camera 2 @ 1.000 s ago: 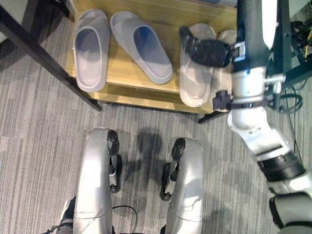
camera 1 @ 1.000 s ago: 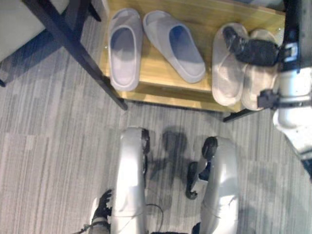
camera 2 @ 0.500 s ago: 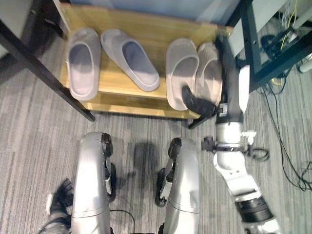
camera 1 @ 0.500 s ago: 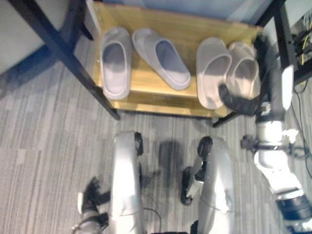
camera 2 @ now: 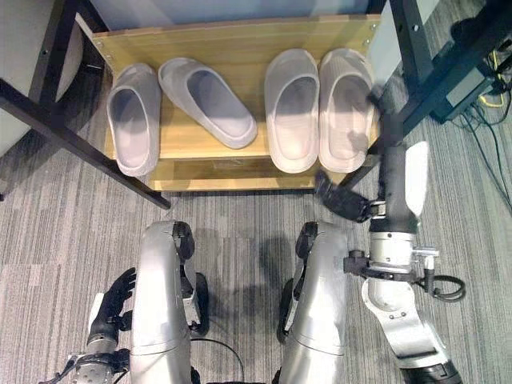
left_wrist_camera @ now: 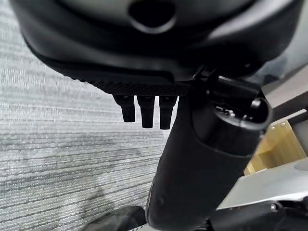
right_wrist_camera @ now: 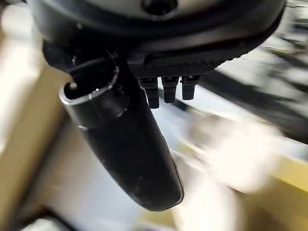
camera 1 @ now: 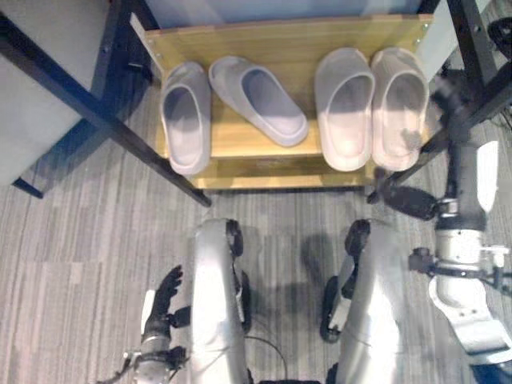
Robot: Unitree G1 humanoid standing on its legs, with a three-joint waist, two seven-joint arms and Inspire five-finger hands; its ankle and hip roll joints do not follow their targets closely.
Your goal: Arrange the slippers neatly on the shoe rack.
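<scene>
1. Low wooden shoe rack with a pale plank shelf (camera 2: 240,48) and dark metal legs, straight ahead on grey striped carpet (camera 2: 48,240).
2. Four slippers on that shelf, toes toward the back.
3. Two grey foam slide slippers on the robot's left: outer grey one (camera 2: 133,118) square to the shelf with its heel overhanging the front edge, inner grey one (camera 2: 208,101) skewed, toe angled toward its mate and heel swung toward the beige pair, probably the last untidy item.
4. Two beige foam slide slippers on the right, left beige one (camera 2: 292,109) and right beige one (camera 2: 345,107), side by side, parallel and touching, apparently already paired neatly.
5. Right hand (camera 2: 345,202) at the rack's right front corner, near the beige pair's heels, clear of both; fingers straight and relaxed in the right wrist view, nothing held, likely because the beige pair needs no more work.
6. Left hand (camera 1: 163,293) low beside the body over the carpet, well apart from the rack, fingers spread and loose, empty, seemingly idle.
7. Likely remaining: straightening the skewed grey slipper beside its mate.
</scene>
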